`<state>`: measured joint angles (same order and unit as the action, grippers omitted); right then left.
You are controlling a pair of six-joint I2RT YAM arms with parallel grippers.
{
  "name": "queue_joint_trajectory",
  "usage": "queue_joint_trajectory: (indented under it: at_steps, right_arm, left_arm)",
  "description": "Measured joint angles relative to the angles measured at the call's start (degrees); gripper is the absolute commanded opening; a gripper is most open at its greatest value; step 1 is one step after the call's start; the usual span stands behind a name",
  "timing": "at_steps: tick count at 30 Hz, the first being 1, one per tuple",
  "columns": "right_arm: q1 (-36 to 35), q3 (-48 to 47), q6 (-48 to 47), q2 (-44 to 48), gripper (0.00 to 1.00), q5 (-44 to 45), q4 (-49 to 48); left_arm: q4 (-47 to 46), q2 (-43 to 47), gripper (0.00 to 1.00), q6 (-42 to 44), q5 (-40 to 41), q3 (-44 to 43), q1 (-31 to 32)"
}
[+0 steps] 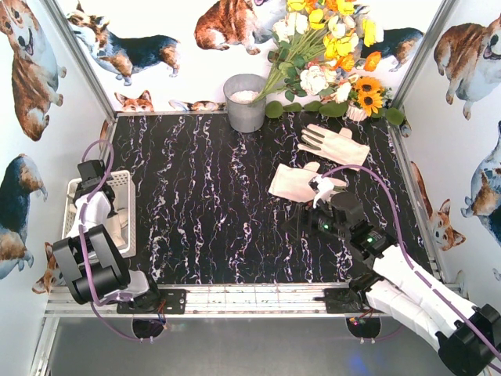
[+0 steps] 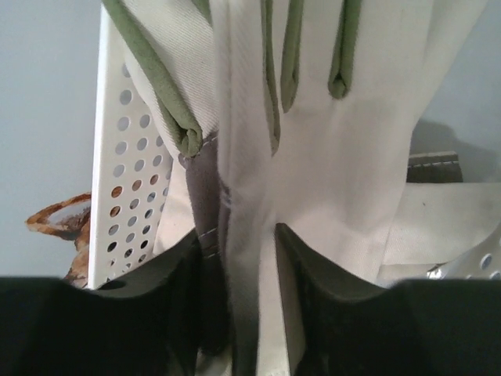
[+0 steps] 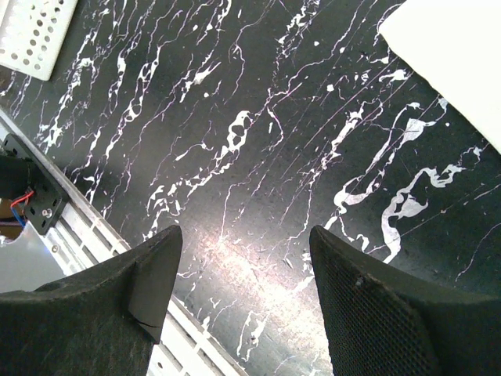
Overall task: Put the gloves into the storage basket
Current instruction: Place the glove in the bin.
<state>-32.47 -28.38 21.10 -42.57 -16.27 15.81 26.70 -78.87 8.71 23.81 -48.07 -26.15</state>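
Left jaws nipping glove (image 2: 337, 172), apparently inside basket (image 2: 125, 157); right jaws wide, empty.

The table (image 1: 203, 204) is black, marbled with white veins. The far glove (image 1: 333, 145) and the near glove (image 1: 288, 184) are cream-white. A third glove (image 2: 344, 180) is cream with olive-green edging and what seems a grey patch. The storage basket (image 2: 117, 196) is white, dotted with round holes. The bucket (image 1: 245, 106) is grey. The flowers (image 1: 329, 39) are yellow, orange and white.
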Motion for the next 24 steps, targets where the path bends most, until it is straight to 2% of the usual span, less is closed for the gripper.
queue_joint_trajectory:
  at_steps: [8,16,19,24]
  right_arm:
    - [0.00,0.09,0.26,1.95,0.68,-0.07,0.33]
    - [0.00,0.11,0.48,2.21,0.68,-0.13,0.33]
    - [0.00,0.11,0.48,2.21,0.68,-0.13,0.35]
    - [0.00,0.11,0.68,2.23,0.68,-0.15,0.33]
  left_arm:
    - [-1.05,0.44,0.59,-1.81,5.07,0.83,0.07]
    - [-1.75,7.43,0.70,-3.45,10.36,2.69,0.46]
    - [-2.45,10.16,0.65,-4.33,11.58,3.32,0.57]
    - [-3.78,11.13,0.43,-5.14,11.80,5.73,0.59]
